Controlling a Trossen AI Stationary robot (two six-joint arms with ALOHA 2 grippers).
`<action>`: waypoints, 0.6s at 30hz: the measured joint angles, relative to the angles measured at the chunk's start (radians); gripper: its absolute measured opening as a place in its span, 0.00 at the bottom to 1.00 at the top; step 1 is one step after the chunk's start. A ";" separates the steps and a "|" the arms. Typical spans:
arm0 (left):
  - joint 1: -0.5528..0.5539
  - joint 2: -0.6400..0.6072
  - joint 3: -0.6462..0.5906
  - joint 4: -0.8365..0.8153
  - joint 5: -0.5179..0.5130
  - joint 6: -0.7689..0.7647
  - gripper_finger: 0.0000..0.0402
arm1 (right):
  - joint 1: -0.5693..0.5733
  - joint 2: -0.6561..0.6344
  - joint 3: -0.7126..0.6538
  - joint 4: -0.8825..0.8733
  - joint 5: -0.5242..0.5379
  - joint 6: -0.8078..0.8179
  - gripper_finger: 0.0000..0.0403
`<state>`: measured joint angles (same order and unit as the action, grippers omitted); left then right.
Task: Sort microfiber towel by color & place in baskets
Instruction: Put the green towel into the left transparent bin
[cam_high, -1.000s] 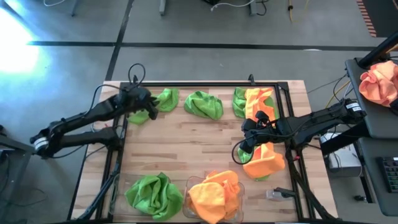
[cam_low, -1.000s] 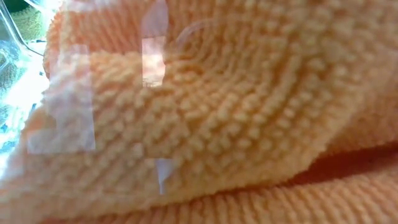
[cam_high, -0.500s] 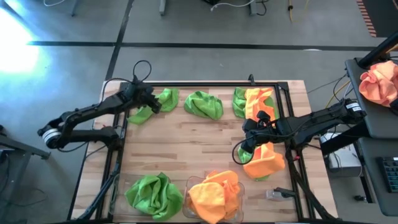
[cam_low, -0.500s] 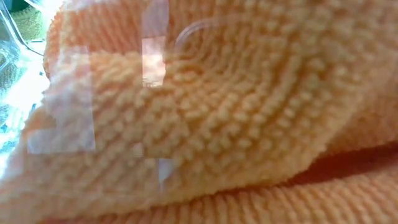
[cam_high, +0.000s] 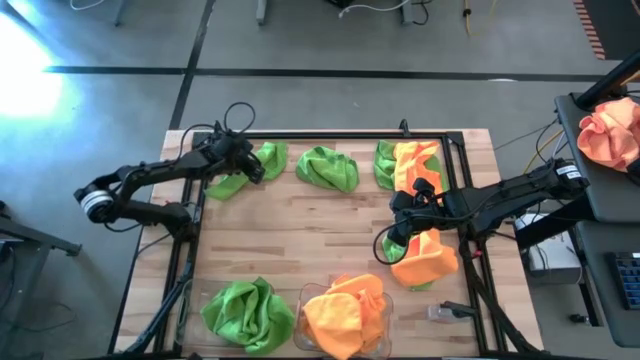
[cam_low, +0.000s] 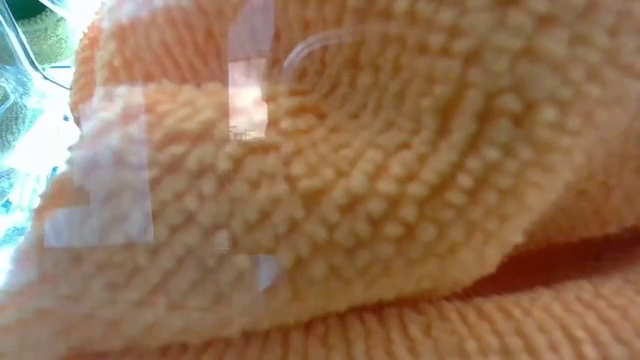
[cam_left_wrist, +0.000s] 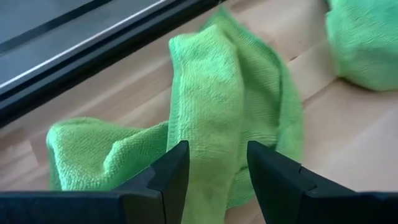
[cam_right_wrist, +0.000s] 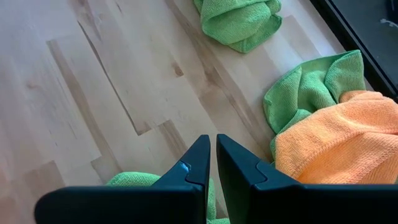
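While the left hand (cam_high: 248, 166) sits at the far-left tabletop (cam_high: 300, 220) corner, fingers apart straddling a green towel (cam_left_wrist: 217, 118), the right hand (cam_high: 398, 228) hangs mid-right, fingers together, empty, above a green cloth (cam_right_wrist: 134, 182). Near edge: green pile (cam_high: 245, 312) in the left basket (cam_high: 192, 300), orange pile (cam_high: 345, 310) in the right basket (cam_high: 303, 292).

You find no legible text, label, brand, number or sign in any view: none shows on the towels, the clear baskets, the arms or the wooden bench (cam_high: 300, 225).
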<state>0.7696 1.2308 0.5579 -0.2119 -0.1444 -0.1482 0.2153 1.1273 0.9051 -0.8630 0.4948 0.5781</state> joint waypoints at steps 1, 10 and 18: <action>0.000 0.008 0.000 0.001 -0.005 0.000 0.37 | 0.000 0.000 0.000 0.000 0.000 0.000 0.06; 0.000 0.072 0.001 0.048 -0.008 0.005 0.42 | 0.000 0.000 0.000 0.001 -0.005 0.014 0.06; 0.000 0.152 0.001 0.057 -0.032 0.005 0.46 | 0.000 0.000 0.000 0.001 -0.009 0.024 0.06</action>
<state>0.7696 1.3825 0.5587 -0.1547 -0.1761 -0.1432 0.2155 1.1275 0.9051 -0.8619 0.4862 0.6017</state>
